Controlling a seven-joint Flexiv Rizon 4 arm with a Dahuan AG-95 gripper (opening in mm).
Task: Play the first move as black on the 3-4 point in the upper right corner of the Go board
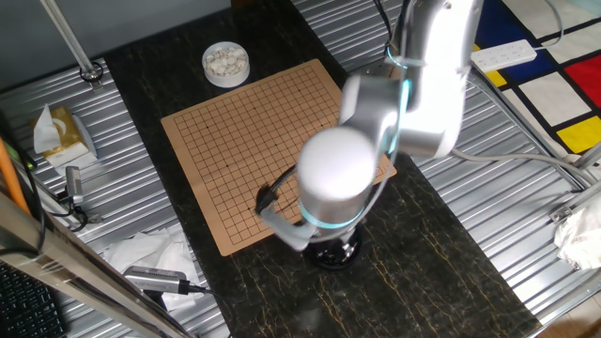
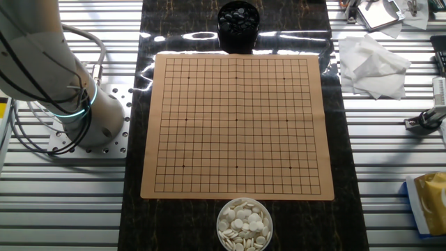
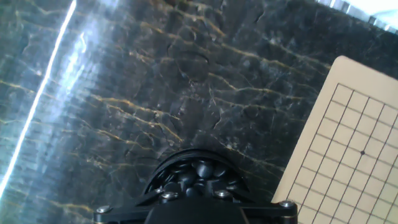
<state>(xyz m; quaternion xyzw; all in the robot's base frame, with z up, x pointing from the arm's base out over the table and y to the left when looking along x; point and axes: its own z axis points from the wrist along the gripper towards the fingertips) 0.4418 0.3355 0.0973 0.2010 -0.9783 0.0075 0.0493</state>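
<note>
The tan Go board (image 2: 237,125) lies on the dark marble mat, and no stone is on its grid. The round black bowl (image 2: 238,24) of glossy black stones stands just past the board's far edge. In the hand view the bowl (image 3: 196,177) is directly below my gripper (image 3: 196,199), which hovers over it. Only the gripper's dark body shows; the fingertips are hidden. In one fixed view the arm's wrist (image 1: 333,183) covers the gripper and part of the bowl (image 1: 335,255). I see no single stone held. The 3-4 crossing is unmarked; a corner star dot (image 3: 362,152) shows.
A white bowl of white stones (image 2: 244,223) stands at the board's opposite edge, also in one fixed view (image 1: 225,63). Crumpled tissues (image 2: 373,66), a tissue box (image 1: 58,131), tools (image 2: 425,120) and a power strip (image 1: 502,54) lie off the mat. The arm's base (image 2: 90,118) stands left of the board.
</note>
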